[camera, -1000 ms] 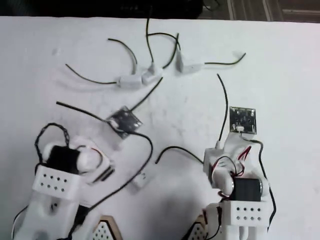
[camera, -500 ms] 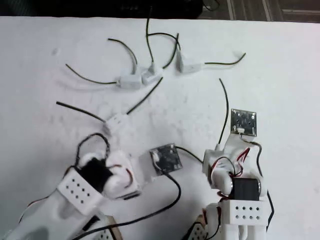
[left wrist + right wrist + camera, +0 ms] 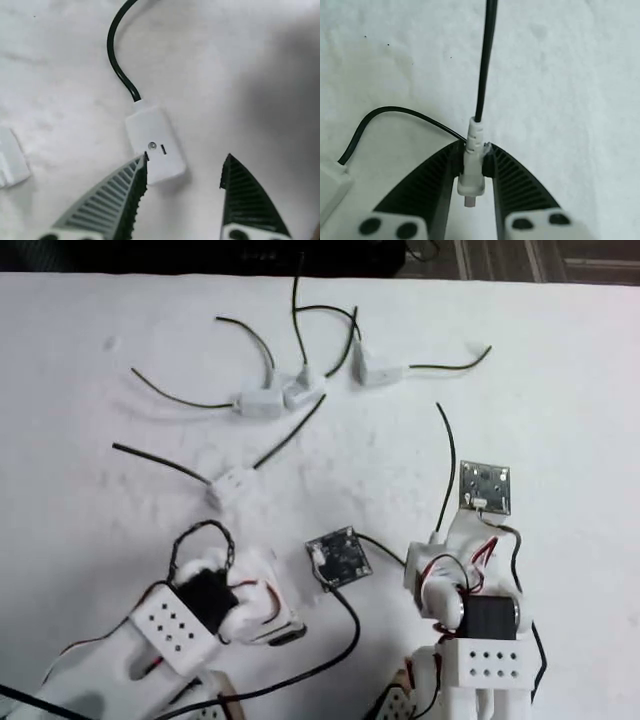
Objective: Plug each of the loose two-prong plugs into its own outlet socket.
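My right gripper (image 3: pixel 472 150) is shut on a small white two-prong plug (image 3: pixel 471 170), whose black cord runs straight away from it. From above, that gripper (image 3: pixel 437 540) sits right of centre, the cord (image 3: pixel 450 455) trailing toward the back. My left gripper (image 3: pixel 185 160) stands open just above a white outlet socket (image 3: pixel 155 145) with a black cord; one fingertip (image 3: pixel 140 167) is over the socket's edge. In the high view the left gripper (image 3: pixel 285 625) is low near the front, left of centre.
Several white plug and socket pieces with short black cords lie at the back: (image 3: pixel 258 402), (image 3: pixel 303 390), (image 3: pixel 372 370). Another piece (image 3: pixel 232 483) lies left of centre. A white block (image 3: pixel 330 187) with a curved cord lies beside my right gripper.
The left arm swung from the left side toward the table's middle, then drew slightly back to the front. The right arm kept still with its plug.
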You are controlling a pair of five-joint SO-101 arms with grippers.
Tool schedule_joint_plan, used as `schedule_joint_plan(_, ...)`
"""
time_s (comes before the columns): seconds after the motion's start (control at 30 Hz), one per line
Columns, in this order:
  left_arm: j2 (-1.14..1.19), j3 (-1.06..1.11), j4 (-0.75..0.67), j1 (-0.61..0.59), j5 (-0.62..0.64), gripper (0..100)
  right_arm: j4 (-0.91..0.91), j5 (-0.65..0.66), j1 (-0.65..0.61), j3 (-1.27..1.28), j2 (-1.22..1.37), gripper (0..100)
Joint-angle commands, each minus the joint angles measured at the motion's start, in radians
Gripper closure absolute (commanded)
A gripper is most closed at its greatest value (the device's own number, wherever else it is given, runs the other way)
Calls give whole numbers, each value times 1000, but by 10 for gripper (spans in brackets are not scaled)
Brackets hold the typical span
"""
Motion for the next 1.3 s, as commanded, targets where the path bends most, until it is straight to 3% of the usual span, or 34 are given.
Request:
schedule_joint_plan(0.0,-7,9,-18,84,69,755,-18,-3,5,-5,-10,981)
schedule_joint_plan(0.23,27,8,-68,104,140,755,-18,-2,5,-3,-10,981)
schedule_joint_plan(0.4,288,-78,-106,97,140,755,-18,2,5,-3,-10,981)
schedule_joint_plan(0.7,679,-313,-104,-154,121,755,-18,3,5,-2,-4,981)
schedule_joint_plan(0.9,719,-348,-109,-278,61,762,-16,3,5,-2,-4,981)
schedule_joint_plan(1.07,722,-370,-112,-337,55,836,-15,3,5,-2,-4,981)
schedule_joint_plan(1.27,714,-416,-80,-358,61,736,-15,5,5,0,-4,981)
